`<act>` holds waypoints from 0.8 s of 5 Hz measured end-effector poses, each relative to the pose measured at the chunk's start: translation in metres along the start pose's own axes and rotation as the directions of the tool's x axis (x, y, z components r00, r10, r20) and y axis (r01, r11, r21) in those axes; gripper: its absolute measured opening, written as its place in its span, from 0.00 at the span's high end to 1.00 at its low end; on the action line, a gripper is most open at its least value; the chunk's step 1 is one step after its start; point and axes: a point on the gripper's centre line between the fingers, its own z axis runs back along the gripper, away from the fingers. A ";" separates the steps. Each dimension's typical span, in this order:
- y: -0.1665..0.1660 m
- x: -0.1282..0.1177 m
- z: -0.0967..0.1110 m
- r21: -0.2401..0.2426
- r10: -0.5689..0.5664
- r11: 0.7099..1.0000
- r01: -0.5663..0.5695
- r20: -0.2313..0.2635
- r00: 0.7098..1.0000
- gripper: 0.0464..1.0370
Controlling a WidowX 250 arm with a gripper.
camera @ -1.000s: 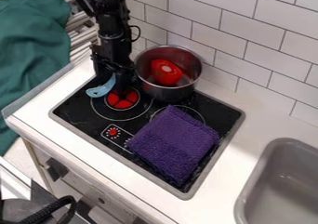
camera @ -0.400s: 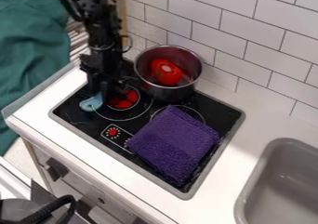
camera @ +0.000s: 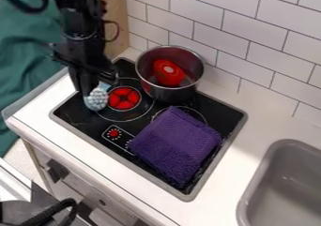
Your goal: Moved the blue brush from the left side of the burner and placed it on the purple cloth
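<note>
The gripper (camera: 93, 86) hangs over the left side of the stove, just left of the lit red burner, and is shut on the blue brush. Below its fingers shows the blue brush (camera: 96, 99), tilted, its pale bristly side facing the camera; part of its handle is hidden by the gripper. The red burner (camera: 124, 98) lies to the brush's right. A folded purple cloth (camera: 175, 144) is spread over the front right part of the stove, well away from the gripper.
A metal pot (camera: 144, 61) with a red object (camera: 167, 72) inside stands at the back of the stove, right of the arm. The tiled wall (camera: 251, 47) runs behind. A grey sink (camera: 285, 183) lies at the lower right.
The gripper has moved left and toward the front-left edge of the stove. The brush has turned, so its bristles now face the camera, and the red burner is uncovered.
</note>
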 end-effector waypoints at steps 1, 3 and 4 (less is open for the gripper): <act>-0.047 -0.005 0.021 -0.002 -0.047 0.999 0.047 0.039 0.998 1.00; -0.083 -0.009 0.018 -0.061 -0.032 0.997 0.038 0.093 0.995 0.83; -0.048 -0.008 0.009 -0.053 0.034 0.998 -0.028 0.106 0.994 0.57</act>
